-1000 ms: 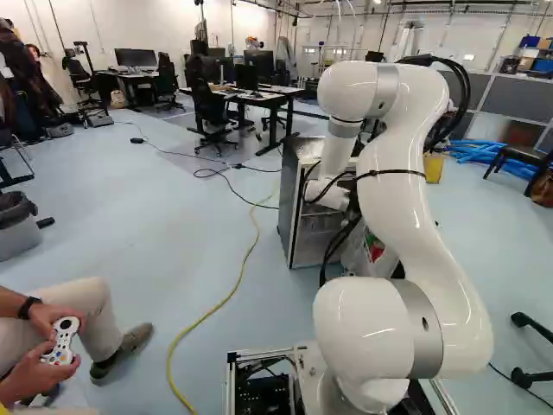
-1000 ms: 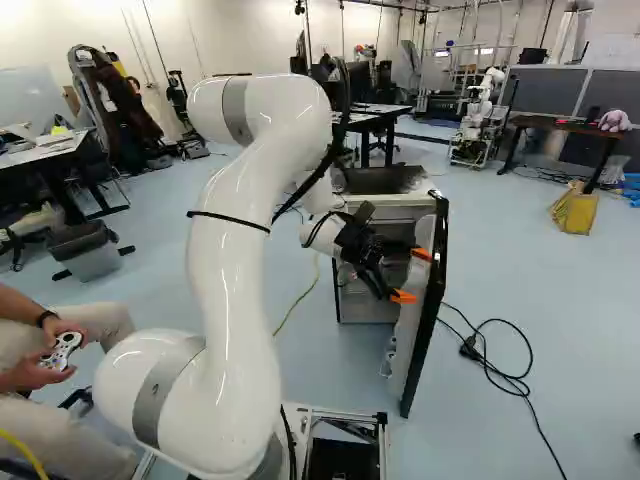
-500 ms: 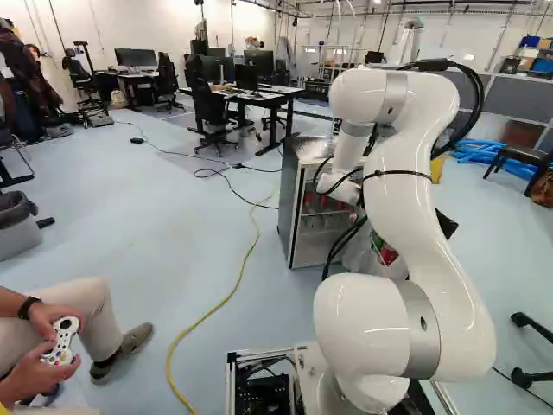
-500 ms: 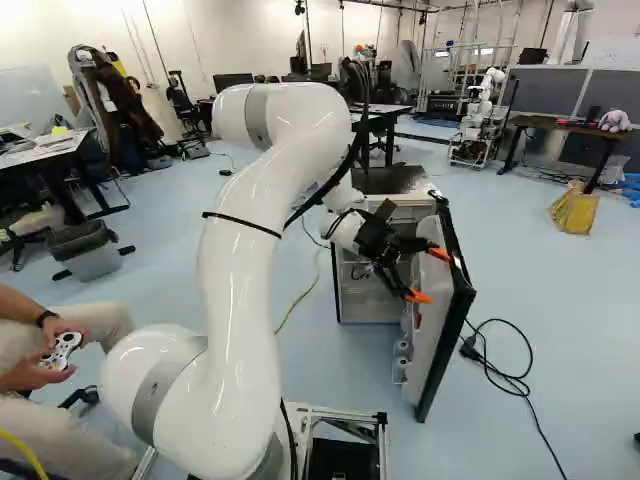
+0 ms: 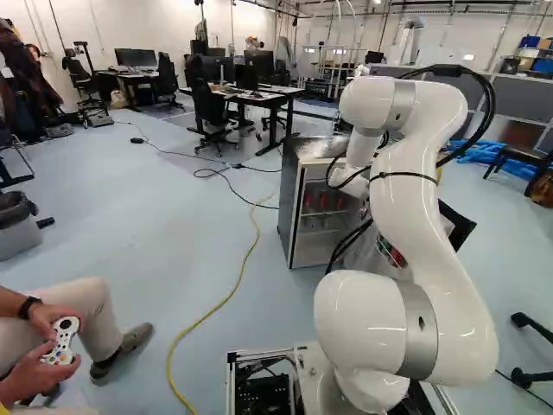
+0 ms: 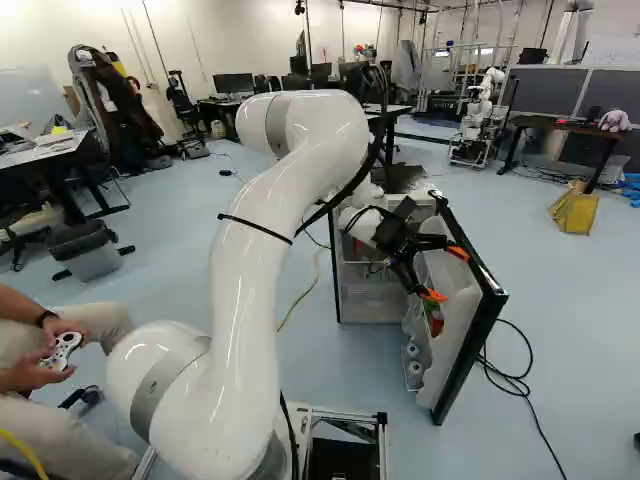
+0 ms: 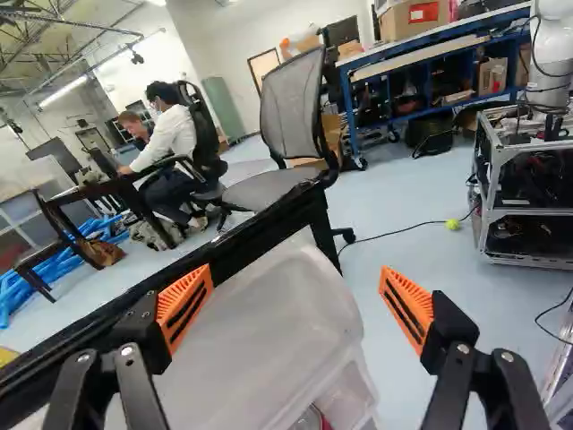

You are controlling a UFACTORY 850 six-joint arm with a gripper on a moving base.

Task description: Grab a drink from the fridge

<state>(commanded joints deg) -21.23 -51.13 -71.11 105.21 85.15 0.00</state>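
The fridge [image 5: 289, 186] door [image 6: 462, 320] has swung wider than in the earlier frames; its free edge now stands farther right in the right base view; the arm [image 6: 240, 300] has shifted the same way against its lowest joint, its upper bend farther right in both base views; the gripper [image 6: 448, 274] has travelled with the door and is at its inner side; the base is where it was. The fingers [image 7: 183, 305] are released and spread wide, the pale door lining between and beneath them, nothing grasped. Red drinks [image 5: 324, 201] stand on a shelf inside the fridge, in fuller view now in the left base view; a red and green item [image 6: 436, 322] sits in the door, below the gripper.
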